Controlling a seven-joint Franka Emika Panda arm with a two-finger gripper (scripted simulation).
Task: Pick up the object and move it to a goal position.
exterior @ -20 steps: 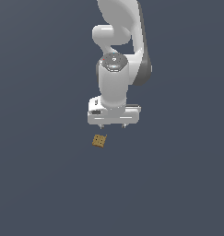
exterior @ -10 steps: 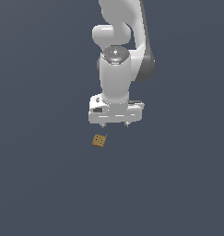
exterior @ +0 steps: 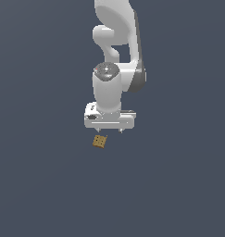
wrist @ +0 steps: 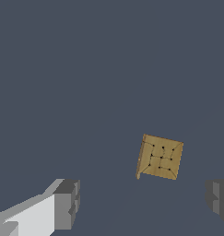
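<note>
The object is a small tan-brown wooden block with dark dots and lines on its face, lying on the dark grey floor. In the exterior view my white gripper hangs just above it and a little toward the exterior view's right, fingers pointing down. The wrist view shows the block flat on the floor, between the lines of my two grey fingertips but ahead of them. The jaws stand wide apart and hold nothing.
The floor is a plain dark grey surface all round. The white arm rises behind the gripper. No other objects or goal marker show.
The gripper has shifted slightly toward the exterior view's left, closer over the block. The block has not moved.
</note>
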